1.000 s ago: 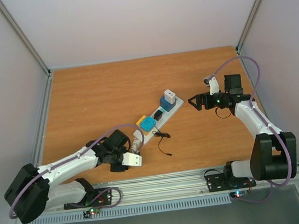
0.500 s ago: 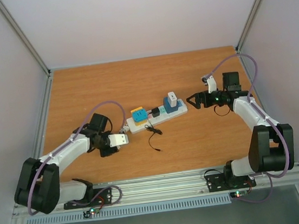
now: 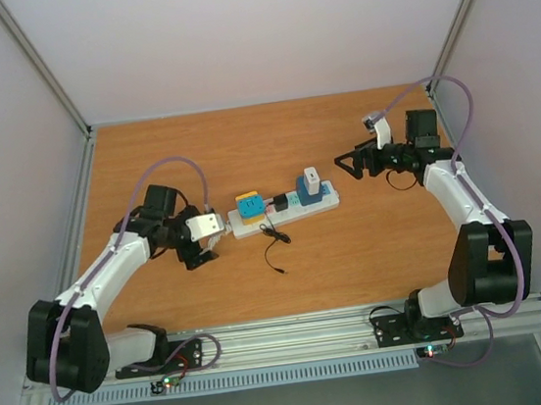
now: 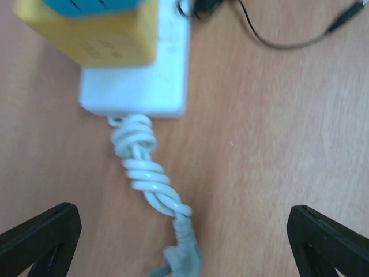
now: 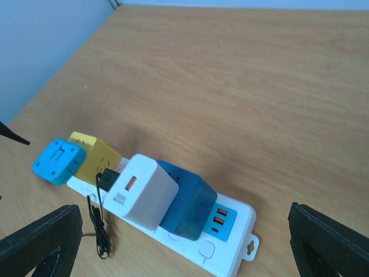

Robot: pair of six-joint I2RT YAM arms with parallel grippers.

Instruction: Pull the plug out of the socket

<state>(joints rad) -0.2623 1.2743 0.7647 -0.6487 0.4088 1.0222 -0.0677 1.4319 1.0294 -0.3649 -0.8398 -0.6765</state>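
Long white plastic power strip (image 4: 138,89) lies mid-way across the wooden table (image 3: 195,152), holding a yellow-and-blue cube adapter (image 3: 248,205), a small black plug (image 3: 281,204) and a white charger (image 5: 144,190) atop a dark blue adapter (image 5: 187,202). Left gripper (image 4: 181,214) gapes wide over the coiled white cord (image 4: 141,167); right gripper (image 3: 345,167) is spread wide just beyond the far end.

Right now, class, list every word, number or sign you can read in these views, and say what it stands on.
No text here can be read.
White charger: small grey print on its face, too small to read.
Yellow adapter: faint marks on its side, too blurred to read.
No other print shows.
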